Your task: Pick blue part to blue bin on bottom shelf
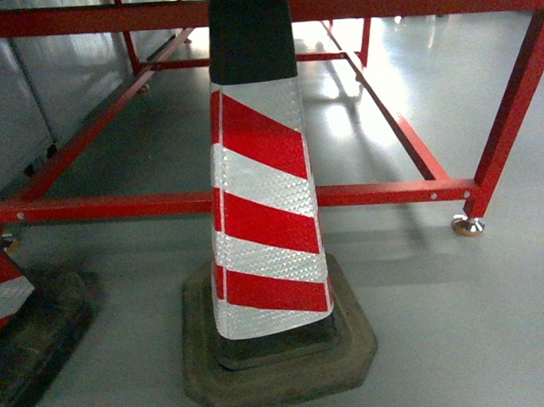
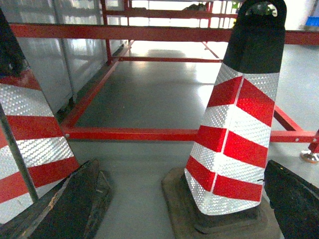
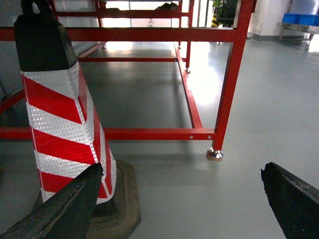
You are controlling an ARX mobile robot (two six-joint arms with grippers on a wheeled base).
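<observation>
- Right now, in the head view, a red and white cone (image 1: 262,195) is seen straight ahead, standing on the gray floor (image 1: 461,321). A red frame (image 1: 381,193) is seen behind it, and a second cone (image 1: 8,299) is cut off at the left edge. No arm or claw is seen from this camera.
- From the left wrist camera, the left claw (image 2: 184,199) is seen with its two dark fingers (image 2: 75,204) held wide apart, and nothing is held between them. The striped cone (image 2: 234,134) is seen between the fingers, farther off on the floor. The other cone (image 2: 25,139) is seen at the left.
- From the right wrist camera, the right claw (image 3: 179,204) is also seen with its fingers (image 3: 65,209) spread apart and nothing gripped. The cone (image 3: 65,124) is seen on the left, and a silver foot (image 3: 215,155) is seen under the red post. Far away at the top right, blue (image 3: 299,19) bins are seen.
- The blue part and the bottom shelf are not seen in any view.
- The task is judged to be at its very start: the part has not been found. Next, the robot needs to be turned or driven away from the cones until the part is seen.
</observation>
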